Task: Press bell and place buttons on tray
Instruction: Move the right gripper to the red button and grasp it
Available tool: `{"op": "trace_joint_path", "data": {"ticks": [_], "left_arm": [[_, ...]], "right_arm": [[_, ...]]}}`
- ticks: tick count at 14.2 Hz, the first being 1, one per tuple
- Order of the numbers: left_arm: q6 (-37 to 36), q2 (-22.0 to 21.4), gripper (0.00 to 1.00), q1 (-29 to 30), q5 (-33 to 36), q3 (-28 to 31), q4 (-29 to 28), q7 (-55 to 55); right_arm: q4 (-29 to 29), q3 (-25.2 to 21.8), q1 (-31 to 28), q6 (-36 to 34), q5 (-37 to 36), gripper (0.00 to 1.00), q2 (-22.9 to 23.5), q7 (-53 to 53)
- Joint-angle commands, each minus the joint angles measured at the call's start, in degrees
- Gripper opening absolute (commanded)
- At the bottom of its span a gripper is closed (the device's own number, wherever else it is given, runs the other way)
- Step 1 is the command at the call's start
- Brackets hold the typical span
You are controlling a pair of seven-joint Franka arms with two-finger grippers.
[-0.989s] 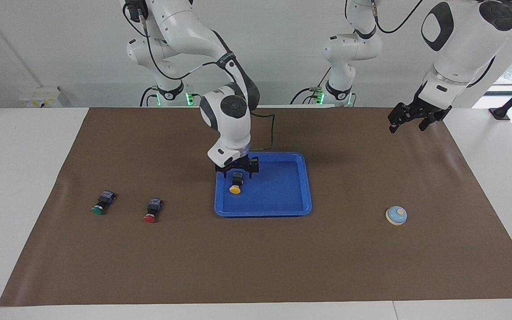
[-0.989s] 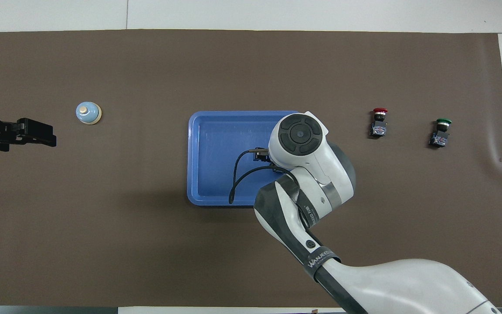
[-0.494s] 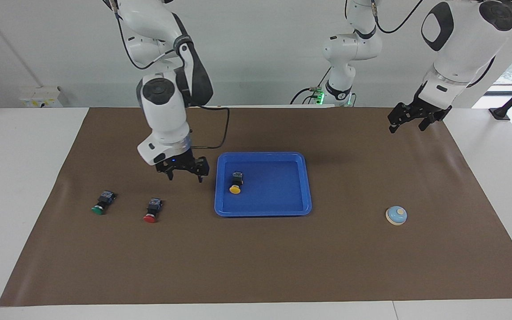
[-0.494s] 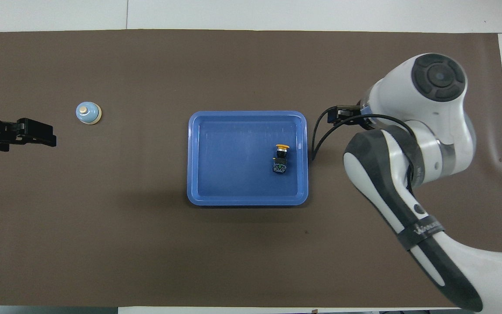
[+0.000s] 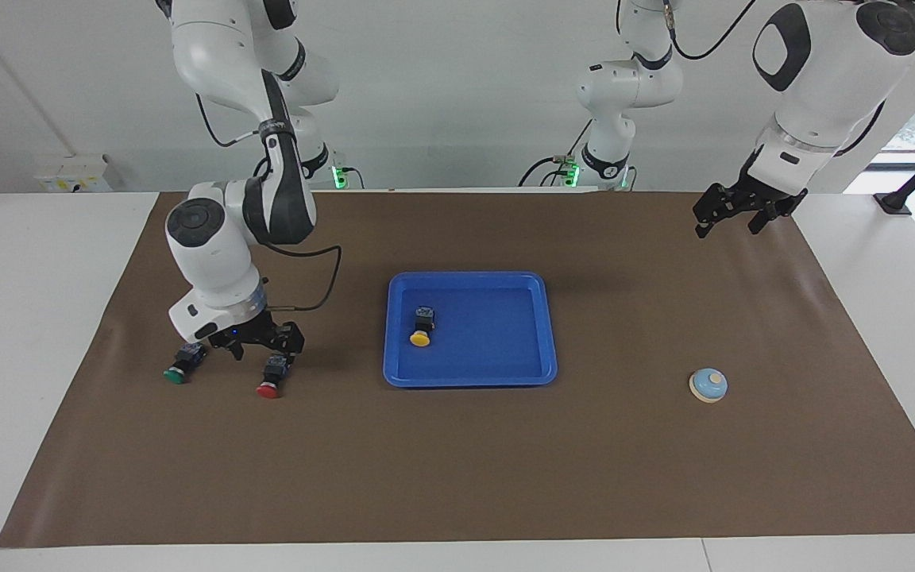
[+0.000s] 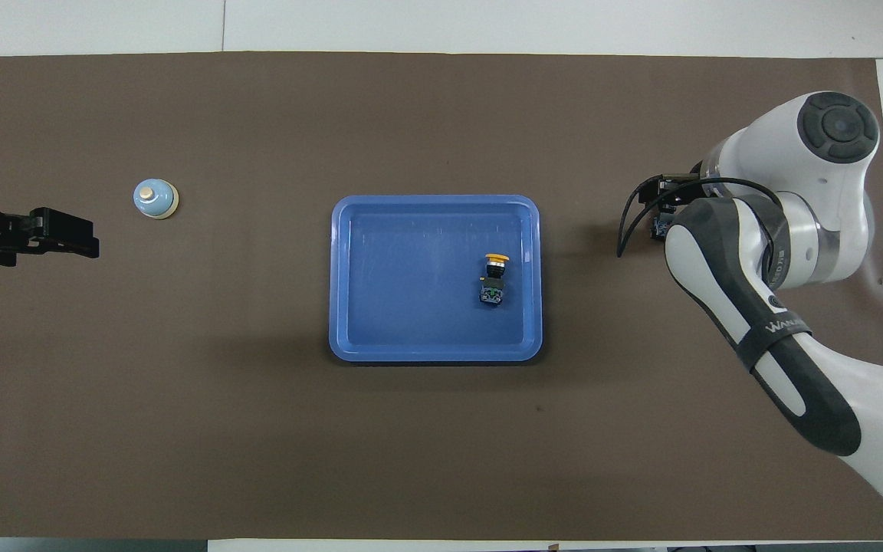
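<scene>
The blue tray (image 5: 469, 380) (image 6: 435, 354) lies mid-mat with the yellow button (image 5: 422, 327) (image 6: 494, 277) on its side inside it. The red button (image 5: 271, 377) and the green button (image 5: 179, 365) lie on the mat toward the right arm's end. My right gripper (image 5: 265, 347) is open and low, just above the red button's black body, holding nothing. In the overhead view the right arm covers both of these buttons. The light-blue bell (image 5: 708, 385) (image 6: 155, 199) sits toward the left arm's end. My left gripper (image 5: 731, 213) (image 6: 66, 234) waits open, raised above the mat's edge.
A brown mat (image 5: 457, 477) covers the white table (image 5: 28, 318). The right arm's cable (image 5: 322, 286) loops beside its wrist.
The right gripper left the yellow button in the tray, swung toward the right arm's end and came over the red button. The left arm has not moved.
</scene>
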Motion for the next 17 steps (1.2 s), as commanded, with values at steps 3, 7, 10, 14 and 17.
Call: {"op": "trace_joint_path", "data": {"ticks": [3,7,10,14,17], "left_arm": [[-0.3,-0.5,1.00,0.3,-1.1,0.0,0.0,-0.2],[-0.3,-0.5,1.00,0.3,-1.1,0.0,0.0,-0.2],[-0.3,-0.5,1.00,0.3,-1.1,0.0,0.0,-0.2],[-0.3,-0.5,1.00,0.3,-1.1,0.0,0.0,-0.2],[-0.3,-0.5,1.00,0.3,-1.1,0.0,0.0,-0.2]], "right_arm": [[-3.6,0.6,-0.9,7.8,-1.0,1.00,2.2,0.4],[-4.4,0.7,-0.9,7.2,-0.9,0.45,2.2,0.6],[-5.5,0.7,-0.9,7.1,-0.8,0.00,1.9,0.4],[-5.1,0.7,-0.9,5.7,-0.8,0.00,1.8,0.4],[1.0,1.2,-0.1,-1.7,-0.4,0.00,1.9,0.5]]}}
